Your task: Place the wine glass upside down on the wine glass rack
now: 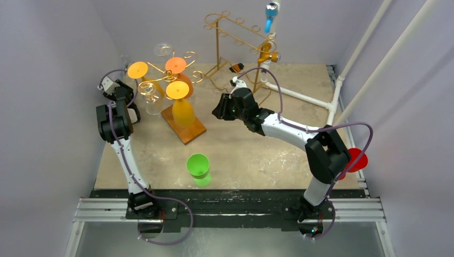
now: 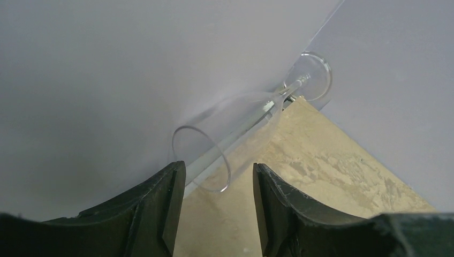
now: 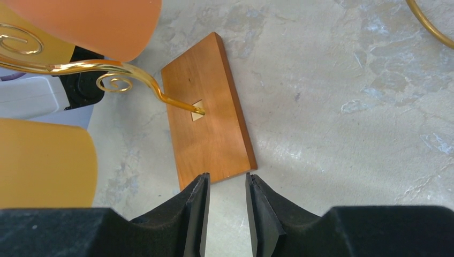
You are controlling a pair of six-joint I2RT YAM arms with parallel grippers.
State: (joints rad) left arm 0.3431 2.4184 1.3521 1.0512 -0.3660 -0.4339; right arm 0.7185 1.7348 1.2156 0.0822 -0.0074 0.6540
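"Left end effector (image 2: pixel 219 171)?"
"Fingers apart, nothing held. The wine glass (image 2: pixel 241 115) lies on its side just past them, mid-frame, along the wall (image 2: pixel 107 64) at the counter (image 2: pixel 332 171) edge."
"Right end effector (image 3: pixel 227 179)?"
"Narrowly parted, empty, beside the wooden base (image 3: pixel 206 112) of the rack (image 3: pixel 85 66)."

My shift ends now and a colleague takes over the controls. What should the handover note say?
Left gripper: open, empty, aimed at the clear wine glass, which lies on its side against the wall in a corner.
Right gripper: open, empty, beside the rack's wooden base.
Done: three coloured glasses hang upside down on the rack.
Left: grasp that glass and hang it. A green glass stands on the table.
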